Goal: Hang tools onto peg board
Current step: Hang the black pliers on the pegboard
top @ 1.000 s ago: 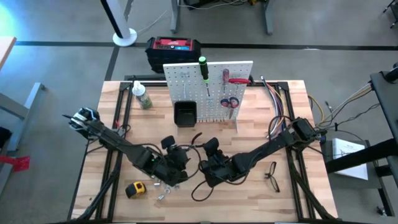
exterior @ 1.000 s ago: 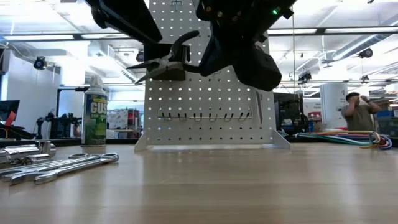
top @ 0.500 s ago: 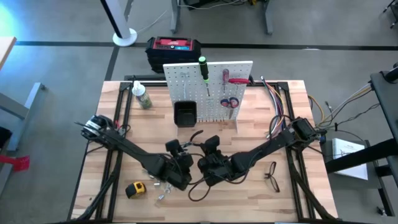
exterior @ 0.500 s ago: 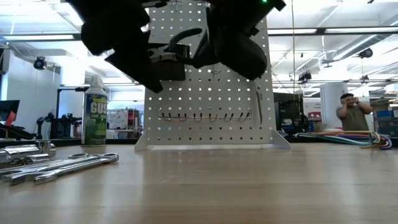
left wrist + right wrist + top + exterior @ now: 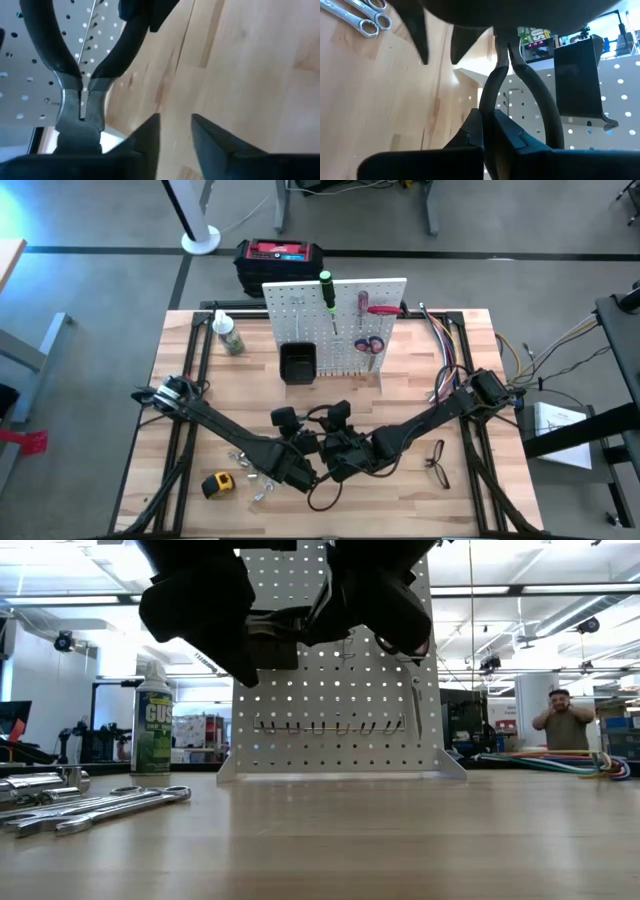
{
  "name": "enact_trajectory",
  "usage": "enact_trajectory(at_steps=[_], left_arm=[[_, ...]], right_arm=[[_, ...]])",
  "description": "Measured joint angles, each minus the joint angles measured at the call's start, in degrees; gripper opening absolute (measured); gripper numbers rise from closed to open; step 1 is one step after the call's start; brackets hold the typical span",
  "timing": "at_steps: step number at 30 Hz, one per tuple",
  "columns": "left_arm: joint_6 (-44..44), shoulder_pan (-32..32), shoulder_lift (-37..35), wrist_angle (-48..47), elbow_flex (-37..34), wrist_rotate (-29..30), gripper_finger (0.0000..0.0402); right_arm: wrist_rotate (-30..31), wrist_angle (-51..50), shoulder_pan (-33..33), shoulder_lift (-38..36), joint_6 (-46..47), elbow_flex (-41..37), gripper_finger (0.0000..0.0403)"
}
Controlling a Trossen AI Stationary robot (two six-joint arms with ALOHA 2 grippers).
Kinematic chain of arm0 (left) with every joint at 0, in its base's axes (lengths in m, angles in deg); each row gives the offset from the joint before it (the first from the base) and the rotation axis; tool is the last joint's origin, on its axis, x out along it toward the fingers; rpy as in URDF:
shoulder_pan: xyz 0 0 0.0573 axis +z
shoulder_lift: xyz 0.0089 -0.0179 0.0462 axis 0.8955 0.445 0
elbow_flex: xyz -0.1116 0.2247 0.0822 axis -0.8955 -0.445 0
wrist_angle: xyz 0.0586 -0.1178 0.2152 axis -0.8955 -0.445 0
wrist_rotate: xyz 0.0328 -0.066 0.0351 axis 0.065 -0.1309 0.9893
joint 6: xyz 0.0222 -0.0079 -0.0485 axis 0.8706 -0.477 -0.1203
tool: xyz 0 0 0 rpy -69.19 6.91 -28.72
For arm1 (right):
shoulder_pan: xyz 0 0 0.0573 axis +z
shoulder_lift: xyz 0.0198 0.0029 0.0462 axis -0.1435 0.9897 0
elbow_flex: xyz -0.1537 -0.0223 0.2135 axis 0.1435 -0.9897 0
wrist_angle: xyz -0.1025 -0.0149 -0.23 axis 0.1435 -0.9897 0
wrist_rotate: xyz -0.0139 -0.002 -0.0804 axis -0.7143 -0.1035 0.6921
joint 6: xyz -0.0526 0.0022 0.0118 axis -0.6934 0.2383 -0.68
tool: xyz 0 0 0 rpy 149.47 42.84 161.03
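Note:
Dark-handled pliers (image 5: 520,70) hang in the air in front of the white peg board (image 5: 335,320), with my right gripper (image 5: 489,120) shut on them. Their toothed nose (image 5: 80,107) points at my left gripper (image 5: 175,132). That gripper stands open with bare table between its fingers, the nose just beside them; whether it touches the nose I cannot tell. On the board hang a green-handled screwdriver (image 5: 326,288), a red-handled one (image 5: 376,308) and red-handled scissors (image 5: 368,344), with a black bin (image 5: 297,363) on its front. My right gripper pinches one handle of the pliers (image 5: 491,97) between its two fingers, which lie along it. The other handle (image 5: 547,117) stands free beside the fingers. The pliers are lifted clear of the table, nose away from the gripper.
Silver wrenches (image 5: 100,805) and a yellow tape measure (image 5: 218,483) lie near the table's front left. Black-framed glasses (image 5: 437,460) lie at the front right. A green-labelled bottle (image 5: 230,335) stands left of the board, cables (image 5: 450,345) run along the right, and a red-and-black box (image 5: 280,255) sits behind.
My left gripper has come down and toward the right gripper, turning as it went, and now stands at the nose of the pliers. The right gripper has rolled a little, tilting the pliers, which stay in the air.

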Motion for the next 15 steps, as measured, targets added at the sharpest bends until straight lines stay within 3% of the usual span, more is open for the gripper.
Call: enact_trajectory(at_steps=[5, 15], left_arm=[[-1.1, 0.0, 0.4, -0.3, 0.2, -2.2, 0.001], [-5.0, 0.1, -2.4, -0.9, 0.1, -1.9, 0.0001]], right_arm=[[0.2, 0.3, 0.0, 0.0, 0.1, 0.0, 0.0001], [0.4, -0.7, -0.3, -0.2, -0.3, -0.1, 0.0]])
